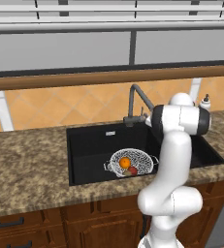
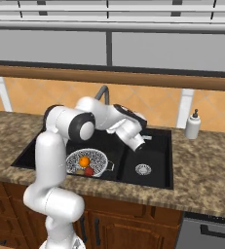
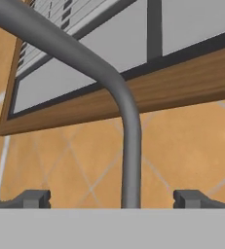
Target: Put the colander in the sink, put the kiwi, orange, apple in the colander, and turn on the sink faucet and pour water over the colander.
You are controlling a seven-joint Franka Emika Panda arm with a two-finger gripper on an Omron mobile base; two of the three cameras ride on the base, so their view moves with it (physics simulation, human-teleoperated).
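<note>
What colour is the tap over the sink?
The sink faucet is dark grey metal, clearest in the hand view, where its curved neck runs right past the camera.

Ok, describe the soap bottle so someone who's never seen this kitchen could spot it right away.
Start at the black double sink set in the speckled granite counter. Just past the sink's right end, against the orange tiled wall, stands the soap bottle. It is small, white and upright with a dark pump top, unlike the tall dark grey faucet behind the sink.
</note>
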